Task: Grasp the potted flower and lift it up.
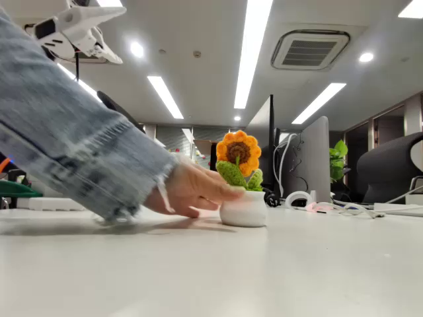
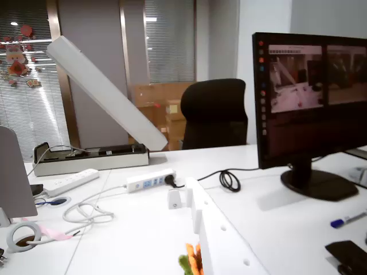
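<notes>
On the white counter, near the middle of the fixed view, stands the potted flower: a crocheted sunflower with orange-yellow petals and a brown centre, green knitted leaves below the bloom, set upright in a round white pot that rests flat on the surface. A person's hand reaches in from the left of that view, coming out of a frayed denim sleeve, and its fingertips touch the left side of the pot and the leaves. High in the upper left corner of the fixed view hangs the robot's white gripper, well above the counter and well apart from the flower; its fingers are wide apart, and nothing is seen held in them. In the wrist view a white part of the arm runs up from the lower edge, and just left of it, at the bottom edge, a small bit of orange petals and green leaf of the flower peeks into frame. Behind it lie a white power strip with its cable, and a dark monitor standing on the right. A black office chair sits beyond the counter.
</notes>
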{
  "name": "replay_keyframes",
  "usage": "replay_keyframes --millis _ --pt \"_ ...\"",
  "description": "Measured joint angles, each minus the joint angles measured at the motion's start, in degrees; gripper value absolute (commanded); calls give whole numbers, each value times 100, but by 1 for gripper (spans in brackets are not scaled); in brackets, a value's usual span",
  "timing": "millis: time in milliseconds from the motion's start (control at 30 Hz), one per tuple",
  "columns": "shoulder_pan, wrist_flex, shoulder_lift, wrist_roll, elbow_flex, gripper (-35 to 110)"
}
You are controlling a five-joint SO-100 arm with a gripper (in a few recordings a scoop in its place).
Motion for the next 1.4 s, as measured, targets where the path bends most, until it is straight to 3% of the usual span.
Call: replay_keyframes --millis 1400 --pt "703 905 0 -404 211 83"
